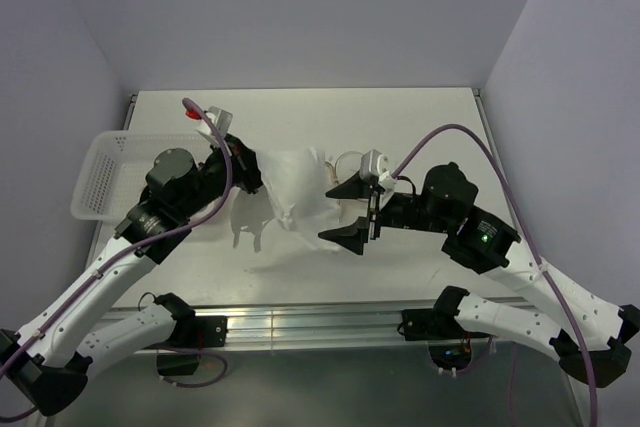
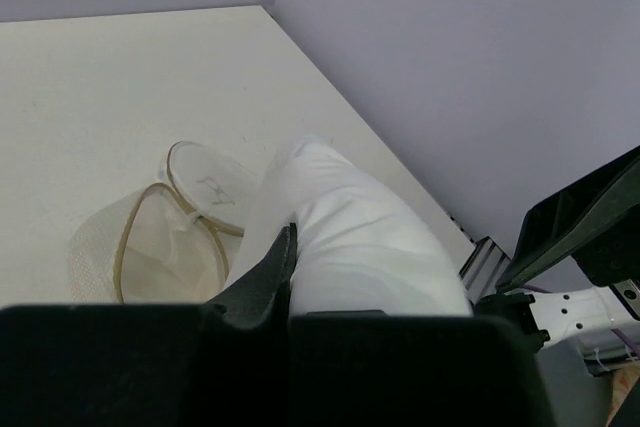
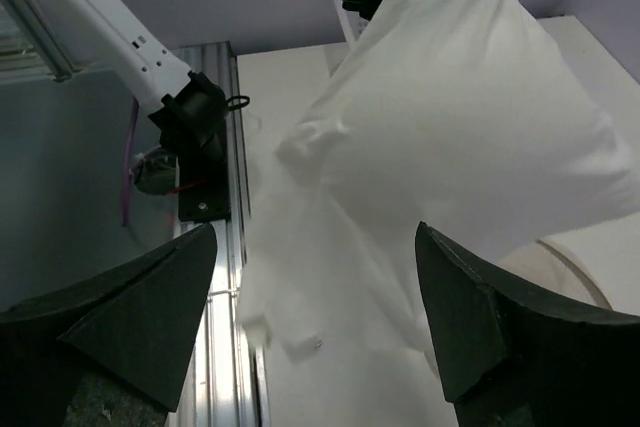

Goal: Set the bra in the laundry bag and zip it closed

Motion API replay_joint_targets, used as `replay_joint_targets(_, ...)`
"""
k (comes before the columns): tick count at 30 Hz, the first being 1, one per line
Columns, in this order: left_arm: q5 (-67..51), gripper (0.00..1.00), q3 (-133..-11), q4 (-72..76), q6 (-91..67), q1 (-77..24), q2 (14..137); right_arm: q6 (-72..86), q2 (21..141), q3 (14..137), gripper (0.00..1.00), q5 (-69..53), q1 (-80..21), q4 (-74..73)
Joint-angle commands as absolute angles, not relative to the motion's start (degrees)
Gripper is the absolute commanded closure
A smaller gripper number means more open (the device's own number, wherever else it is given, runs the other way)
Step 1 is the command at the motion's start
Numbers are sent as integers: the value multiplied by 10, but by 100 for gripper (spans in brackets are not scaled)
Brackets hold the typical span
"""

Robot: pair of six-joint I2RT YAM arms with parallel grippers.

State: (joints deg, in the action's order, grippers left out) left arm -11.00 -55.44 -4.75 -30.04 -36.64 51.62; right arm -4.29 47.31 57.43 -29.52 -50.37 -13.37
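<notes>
Left claw (image 1: 246,172) pinches the bra (image 1: 290,192), which I see hanging above the table (image 1: 420,117). Past it the laundry bag (image 2: 170,237) lies open. Right claw (image 1: 350,212) is spread wide beside the fabric.

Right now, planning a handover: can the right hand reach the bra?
Probably yes: the right hand is open facing the bra, which the left hand holds up; nothing lies between.

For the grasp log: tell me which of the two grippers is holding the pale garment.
The left gripper: it is shut on the bra, which hangs from it. The right gripper is open beside the bra, gripping nothing.
</notes>
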Motion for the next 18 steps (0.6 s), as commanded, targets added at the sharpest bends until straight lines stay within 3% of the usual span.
replay_joint_targets(1,-98,100,-541,0,-310,-365,494,-26,443,562,12,-294,-506,-102)
replay_joint_targets(5,-105,100,-519,34,-312,-365,474,-41,444,580,9,-309,-505,-131)
replay_joint_targets(8,-130,100,-506,48,-312,-365,463,-49,450,583,6,-242,-506,-116)
replay_joint_targets(18,-247,100,-473,59,-287,-367,436,-116,549,682,1,-221,-490,-156)
